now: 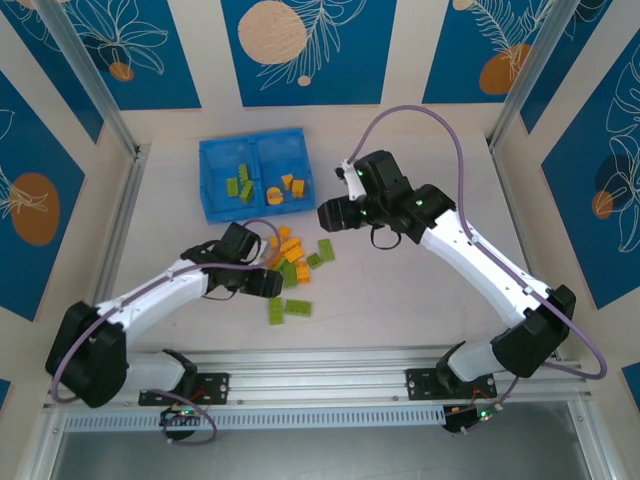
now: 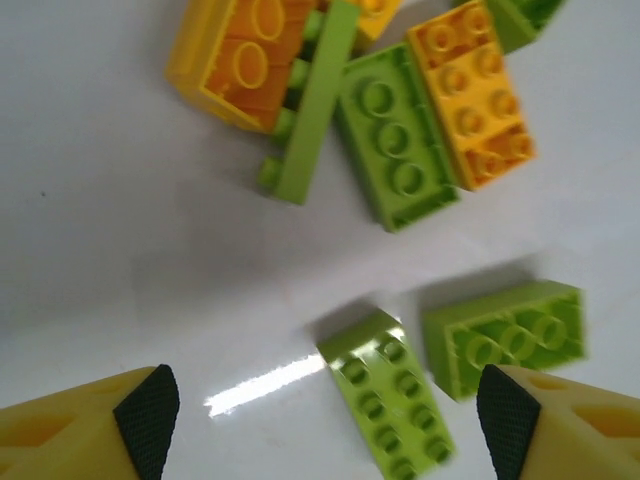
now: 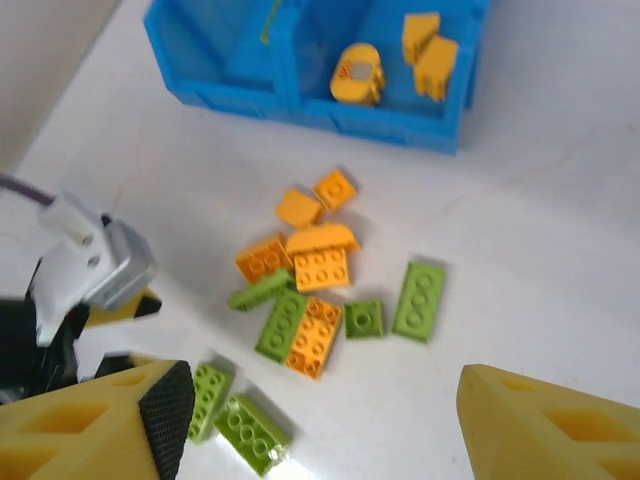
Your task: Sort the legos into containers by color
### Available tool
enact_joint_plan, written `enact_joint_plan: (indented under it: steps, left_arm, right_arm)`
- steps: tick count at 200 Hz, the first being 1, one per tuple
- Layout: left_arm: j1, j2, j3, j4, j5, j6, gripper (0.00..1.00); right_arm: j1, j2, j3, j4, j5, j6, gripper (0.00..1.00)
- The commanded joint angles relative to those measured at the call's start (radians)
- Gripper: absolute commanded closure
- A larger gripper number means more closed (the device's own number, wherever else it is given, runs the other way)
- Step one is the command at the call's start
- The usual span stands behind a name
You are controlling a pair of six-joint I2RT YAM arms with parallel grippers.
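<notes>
The blue tray [image 1: 212, 152] stands at the back of the table, with lime green legos [image 1: 238, 186] in its left compartment and orange-yellow legos [image 1: 285, 187] in its right. A mixed pile of legos [image 1: 295, 262] lies in front of it. My left gripper [image 1: 272, 286] hangs open low over the table, and a lime green brick [image 2: 395, 395] lies beyond its fingers [image 2: 148, 415], with another green brick [image 2: 505, 335] beside it. My right gripper [image 1: 324, 215] is open and holds nothing, high above the pile [image 3: 315, 295].
The tray [image 3: 250, 95] shows at the top of the right wrist view, and the left arm's wrist [image 3: 90, 270] at its left edge. Two green bricks [image 1: 288, 309] lie apart from the pile, nearer the arm bases. Bare white table lies right of the pile.
</notes>
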Motion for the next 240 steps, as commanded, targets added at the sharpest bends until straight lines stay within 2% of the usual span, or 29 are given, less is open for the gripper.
enact_joint_plan:
  steps: [1, 23, 40, 84, 129, 149, 186, 220, 240]
  left_arm:
    - [-0.008, 0.077, 0.044, 0.089, -0.069, 0.058, 0.25]
    - [-0.007, 0.182, 0.076, 0.121, -0.103, 0.074, 0.38]
    - [-0.007, 0.234, 0.093, 0.143, -0.11, 0.082, 0.44]
    - [-0.008, 0.302, 0.115, 0.184, -0.104, 0.085, 0.56]
    - [-0.007, 0.315, 0.108, 0.2, -0.059, 0.097, 0.79]
    - [-0.007, 0.294, 0.093, 0.198, -0.032, 0.108, 0.84]
    - [-0.007, 0.194, 0.07, 0.16, -0.003, 0.125, 0.87]
    - [-0.007, 0.053, 0.096, 0.104, -0.007, 0.132, 0.87]
    - [0.002, 0.002, 0.159, 0.054, -0.05, 0.138, 0.88]
  right_arm:
    - [-0.007, -0.081, -0.045, -0.01, 0.004, 0.044, 0.24]
    - [-0.013, -0.113, -0.105, 0.027, -0.033, 0.074, 0.23]
    - [-0.014, -0.112, -0.112, 0.017, -0.043, 0.091, 0.23]
    - [-0.016, -0.107, -0.118, 0.006, -0.049, 0.085, 0.23]
    - [-0.017, -0.098, -0.114, 0.003, -0.065, 0.091, 0.23]
    - [-0.017, -0.093, -0.109, -0.005, -0.095, 0.094, 0.23]
    - [-0.018, -0.07, -0.095, -0.013, -0.193, 0.109, 0.23]
    - [-0.022, -0.07, -0.078, 0.005, -0.182, 0.129, 0.23]
    - [-0.025, -0.078, -0.064, 0.01, -0.171, 0.136, 0.23]
